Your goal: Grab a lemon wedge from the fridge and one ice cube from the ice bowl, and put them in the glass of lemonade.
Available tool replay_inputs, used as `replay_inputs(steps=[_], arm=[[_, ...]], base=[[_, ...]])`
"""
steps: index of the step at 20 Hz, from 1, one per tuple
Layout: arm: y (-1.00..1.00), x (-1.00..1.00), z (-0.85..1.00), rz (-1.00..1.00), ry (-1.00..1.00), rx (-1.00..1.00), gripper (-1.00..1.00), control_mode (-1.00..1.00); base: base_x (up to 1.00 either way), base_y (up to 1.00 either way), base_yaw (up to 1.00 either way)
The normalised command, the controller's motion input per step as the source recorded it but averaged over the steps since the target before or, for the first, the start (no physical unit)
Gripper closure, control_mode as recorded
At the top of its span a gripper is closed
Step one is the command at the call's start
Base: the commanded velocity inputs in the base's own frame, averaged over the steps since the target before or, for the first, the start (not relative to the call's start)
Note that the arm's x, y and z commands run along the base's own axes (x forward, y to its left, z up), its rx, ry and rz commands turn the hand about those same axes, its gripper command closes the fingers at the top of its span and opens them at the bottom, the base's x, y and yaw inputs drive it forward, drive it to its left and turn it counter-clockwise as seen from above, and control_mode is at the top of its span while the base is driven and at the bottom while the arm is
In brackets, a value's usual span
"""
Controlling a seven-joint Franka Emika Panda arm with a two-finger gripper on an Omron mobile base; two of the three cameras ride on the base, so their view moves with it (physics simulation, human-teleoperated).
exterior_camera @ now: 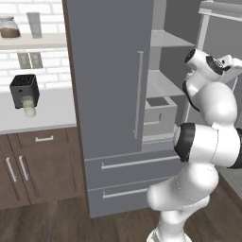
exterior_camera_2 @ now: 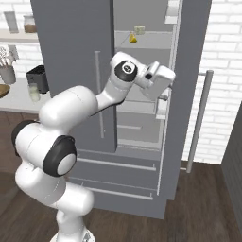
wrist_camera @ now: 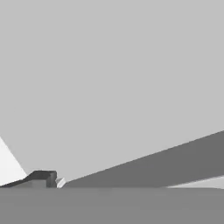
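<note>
Fridge (exterior_camera_2: 75,71): right door swung open, left door shut. Lemon wedge (exterior_camera_2: 133,39) sits on an upper shelf (exterior_camera_2: 146,45), toward its left end, close to the shut door's edge, with a small pale item (exterior_camera_2: 139,30) just behind it.

Gripper (exterior_camera_2: 165,97) is lower down, at the open door's inner edge. So the wedge lies above it, to the left and deeper into the cabinet; judging by that, the next move needs a lift and a reach inward.

Fingers: can't tell from the frames whether they're apart; the hand view gives flat grey panels.

Wedge looks small, bright yellow, pointed tip up. Long axis too small to read.

Glass of lemonade (exterior_camera: 29,107) is on the counter (exterior_camera: 52,113) left of the fridge, in front of a black appliance (exterior_camera: 23,89).
</note>
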Motion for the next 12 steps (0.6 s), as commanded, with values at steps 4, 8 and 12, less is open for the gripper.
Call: replay_inputs(steps=[4,8,12], arm=[[0.03,-0.44,0.29,-0.01,-0.3,0.22,-1.0,-1.0],[0.74,-0.51,0.17,0.03,-0.38,0.24,-1.0,-1.0],[0.96,-0.34,0.17,0.03,-0.47,0.19,-1.0,-1.0]], base=[[0.0,0.0,0.0],[0.0,0.0,0.0],[0.0,0.0,0.0]])
